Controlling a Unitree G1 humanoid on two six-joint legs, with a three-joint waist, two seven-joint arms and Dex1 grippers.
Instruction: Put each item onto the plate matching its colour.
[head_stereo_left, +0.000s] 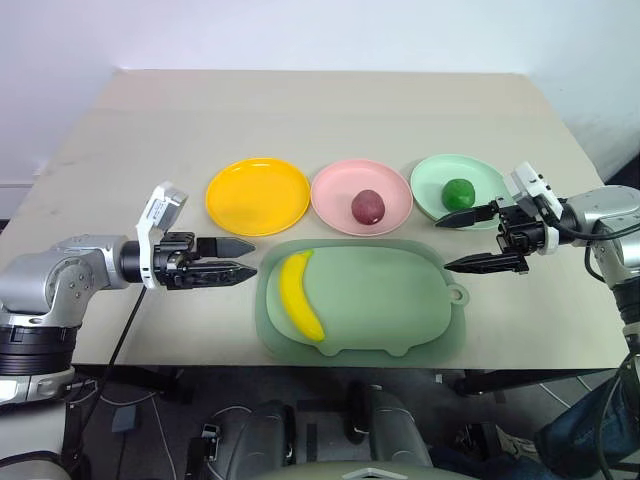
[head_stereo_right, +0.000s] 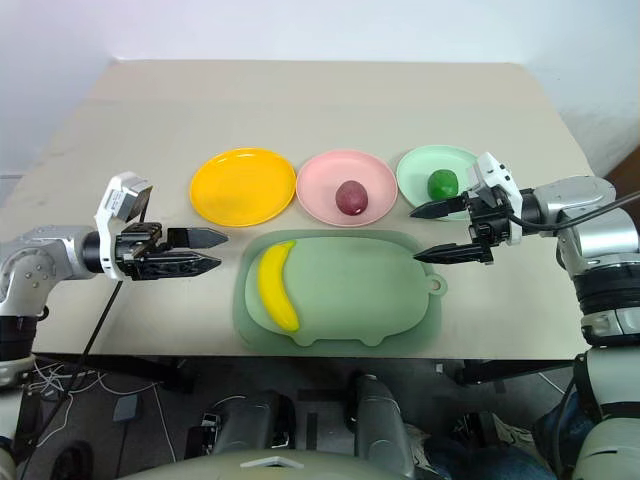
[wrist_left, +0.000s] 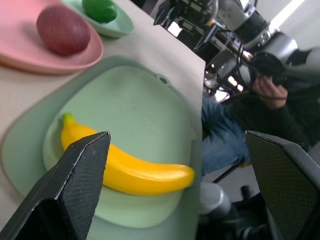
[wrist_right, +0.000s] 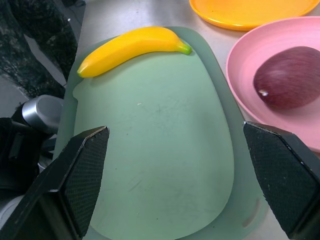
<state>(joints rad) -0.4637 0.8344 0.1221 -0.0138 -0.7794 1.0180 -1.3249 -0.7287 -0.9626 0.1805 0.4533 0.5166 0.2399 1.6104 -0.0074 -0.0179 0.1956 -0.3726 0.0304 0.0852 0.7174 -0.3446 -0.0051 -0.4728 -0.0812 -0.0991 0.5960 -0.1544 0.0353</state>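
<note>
A beige table (head_stereo_left: 330, 105) carries a pale green pig-shaped mat (head_stereo_left: 380, 300) near its front edge. Directly behind the mat lie three plates in a row: orange-yellow plate (head_stereo_left: 245, 205), pink plate (head_stereo_left: 335, 190), mint green plate (head_stereo_left: 435, 180)

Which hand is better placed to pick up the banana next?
Probably the left hand. It is open and empty beside the mat's left end, where the banana lies. The right hand is at the mat's far end.
</note>
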